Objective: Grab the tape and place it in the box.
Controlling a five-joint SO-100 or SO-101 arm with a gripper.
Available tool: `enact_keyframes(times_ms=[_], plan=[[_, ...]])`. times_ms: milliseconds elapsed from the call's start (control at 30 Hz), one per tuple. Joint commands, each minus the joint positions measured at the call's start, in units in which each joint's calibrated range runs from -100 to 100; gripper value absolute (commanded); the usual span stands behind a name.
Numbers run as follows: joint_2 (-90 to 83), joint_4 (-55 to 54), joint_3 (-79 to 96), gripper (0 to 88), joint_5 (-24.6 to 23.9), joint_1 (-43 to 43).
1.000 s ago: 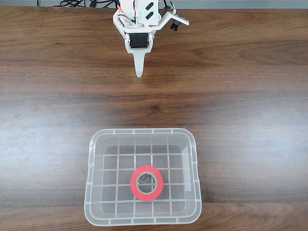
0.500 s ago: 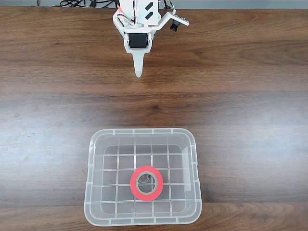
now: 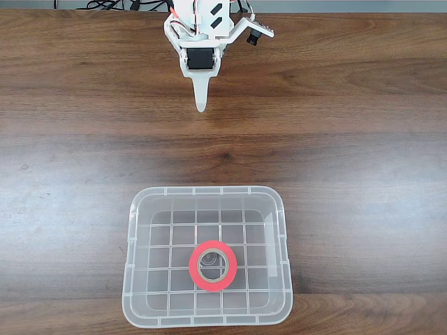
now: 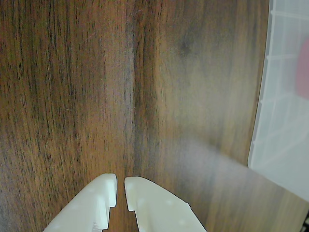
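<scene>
Wooden table point(image 3: 363, 139), tape point(image 3: 213, 265) flat in box point(image 3: 279, 230)

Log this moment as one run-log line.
tape: flat inside box | gripper: shut, empty, over bare table, apart from box | task: placed

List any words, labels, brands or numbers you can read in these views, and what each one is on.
None can be read.
The tape shows plain red with a bare grey core.
The box has only its moulded grid, no print.
The gripper and its white housing carry no lettering.
The table is bare wood grain.
</scene>
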Motion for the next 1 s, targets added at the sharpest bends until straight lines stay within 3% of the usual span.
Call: enact_keyframes(times_ms=[0, 967], plan=[[-0.80, 0.18, -0.89, 1.3, -0.29, 0.39], [-0.80, 0.18, -0.89, 1.3, -0.29, 0.39]])
